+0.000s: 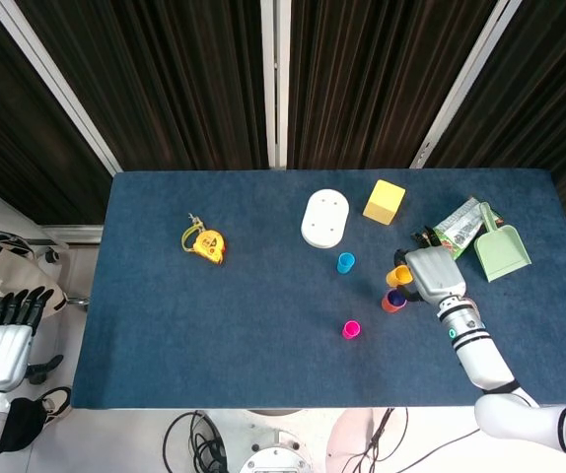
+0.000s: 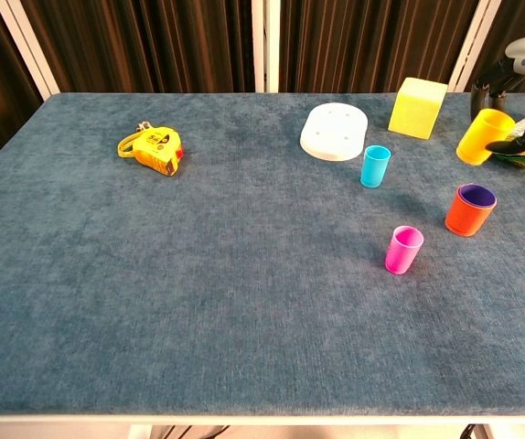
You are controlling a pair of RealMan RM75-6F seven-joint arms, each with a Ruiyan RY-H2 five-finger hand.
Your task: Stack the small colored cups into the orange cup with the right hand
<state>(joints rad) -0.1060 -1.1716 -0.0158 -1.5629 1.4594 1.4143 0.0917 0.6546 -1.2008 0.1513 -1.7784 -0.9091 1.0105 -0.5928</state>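
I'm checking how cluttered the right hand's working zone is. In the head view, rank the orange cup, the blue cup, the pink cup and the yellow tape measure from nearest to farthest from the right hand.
From the right hand:
1. Small orange plastic cup, just beside the hand, toward the table's front.
2. Small blue plastic cup, further left, near the white oval piece.
3. Small pink plastic cup, left and toward the front edge.
4. Yellow tape measure, far across on the left side.

I see a dark blue table (image 2: 198, 274) with an orange cup (image 2: 469, 210) lined purple inside, a pink cup (image 2: 402, 250), a light blue cup (image 2: 374, 165) and a yellow cup (image 2: 484, 136). The block (image 2: 417, 108) is pale yellow, the tape measure (image 2: 153, 149) yellow, the scoop (image 1: 501, 250) light green
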